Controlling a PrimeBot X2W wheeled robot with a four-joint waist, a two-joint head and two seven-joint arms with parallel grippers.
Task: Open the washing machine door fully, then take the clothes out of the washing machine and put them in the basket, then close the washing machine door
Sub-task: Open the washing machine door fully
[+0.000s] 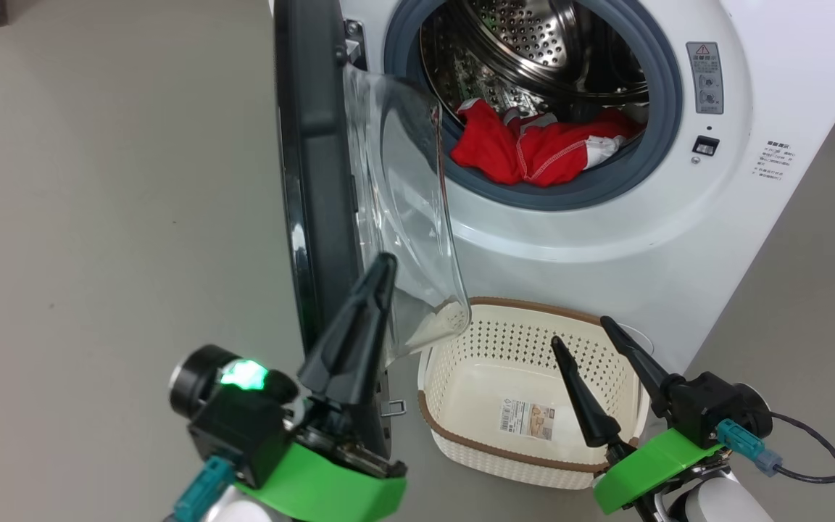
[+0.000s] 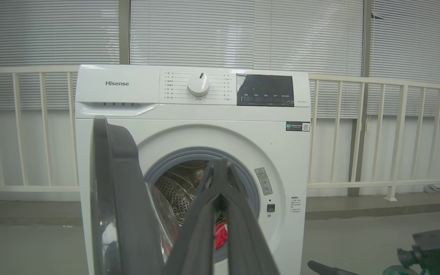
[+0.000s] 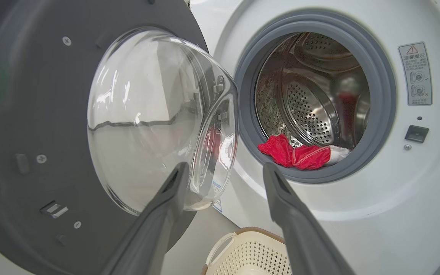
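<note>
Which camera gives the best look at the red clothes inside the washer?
The head view: the clothes lie large and unobstructed at the drum's front lip. The right wrist view shows them smaller. In the left wrist view a red sliver peeks between the fingers.

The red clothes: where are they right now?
In the head view the clothes lie at the drum's front, on the grey seal, right of the open washing machine door, above the basket.
</note>
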